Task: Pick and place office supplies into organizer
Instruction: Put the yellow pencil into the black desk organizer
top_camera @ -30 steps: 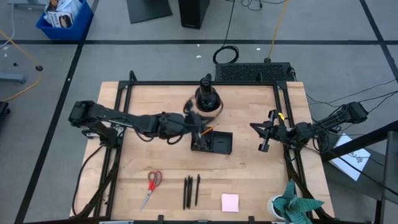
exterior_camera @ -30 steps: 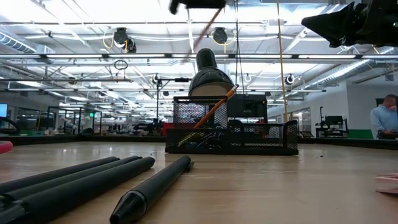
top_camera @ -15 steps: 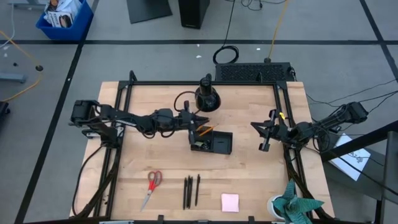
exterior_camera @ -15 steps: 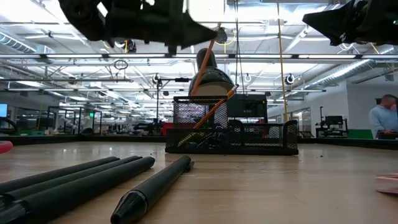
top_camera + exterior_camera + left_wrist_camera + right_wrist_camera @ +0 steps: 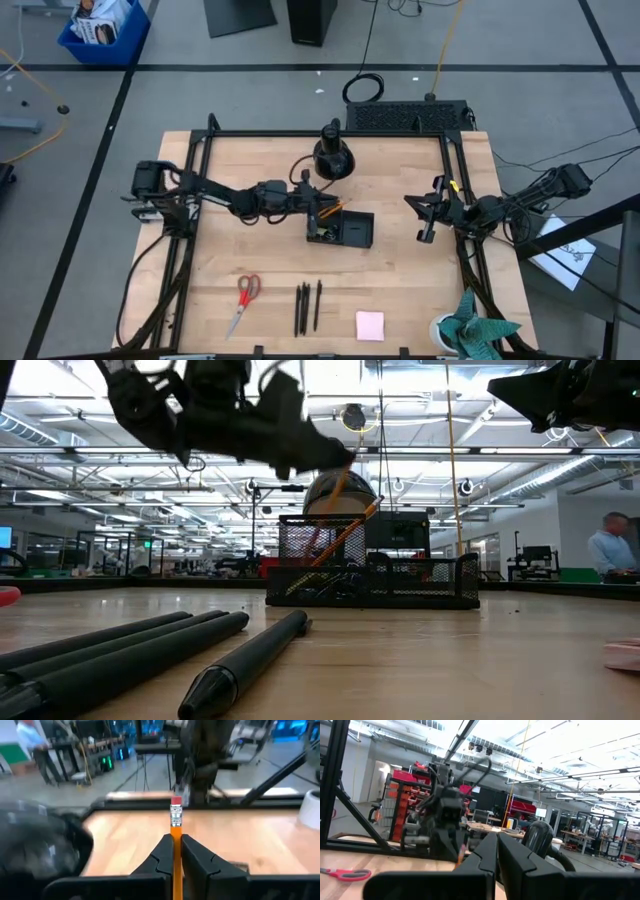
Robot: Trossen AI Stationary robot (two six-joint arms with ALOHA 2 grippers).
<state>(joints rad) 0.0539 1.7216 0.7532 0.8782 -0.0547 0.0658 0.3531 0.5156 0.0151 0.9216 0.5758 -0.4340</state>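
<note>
While pinching a slim orange pencil (image 5: 176, 837), the left gripper (image 5: 175, 851) hovers over the black mesh organizer (image 5: 342, 229).

The left arm reaches from the table's left edge toward the middle, its left gripper (image 5: 318, 208) held above the table, fingers (image 5: 162, 855) pinched close around a pencil (image 5: 176, 827). The right arm waits folded at the right edge, raised, its right gripper (image 5: 422, 222) with fingers (image 5: 487, 851) pressed together, holding nothing.
</note>
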